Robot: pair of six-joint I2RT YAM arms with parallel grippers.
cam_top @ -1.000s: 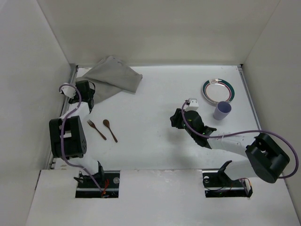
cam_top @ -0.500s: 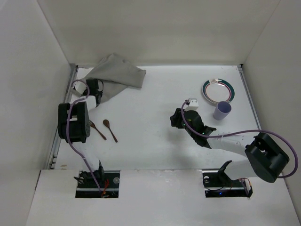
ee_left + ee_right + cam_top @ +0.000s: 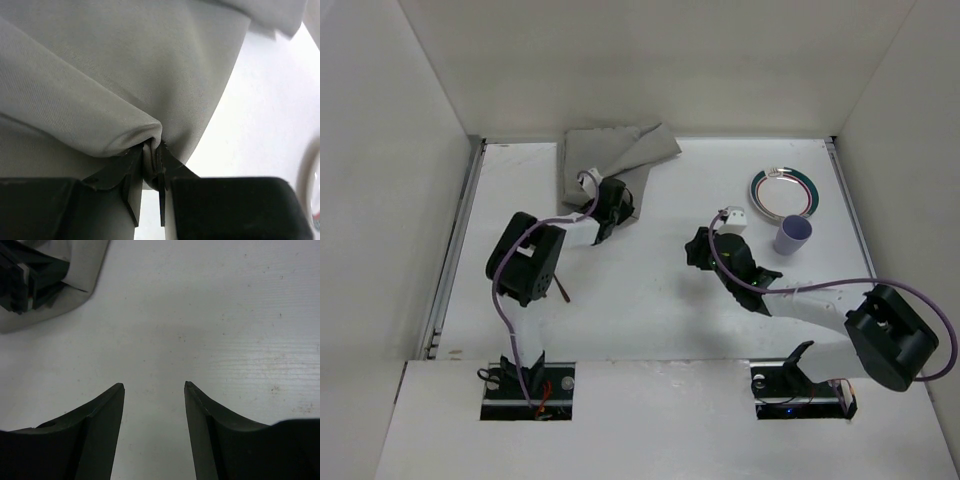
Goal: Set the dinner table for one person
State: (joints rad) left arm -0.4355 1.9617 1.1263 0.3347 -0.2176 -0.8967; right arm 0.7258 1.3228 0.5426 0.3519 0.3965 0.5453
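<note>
Though pale as walls (image 3: 650,60), dinner table (image 3: 650,300) beneath grey cloth (image 3: 610,155).

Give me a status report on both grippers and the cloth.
Left gripper shut on grey cloth. Right gripper open, empty, over dinner table. Plate and cup far right, clear of both.

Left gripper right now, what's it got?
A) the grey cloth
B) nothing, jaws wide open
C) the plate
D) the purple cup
A: the left wrist view shows the left gripper pinched shut on a fold of the grey cloth, while the purple cup and the plate sit well away on the far right side.
</note>
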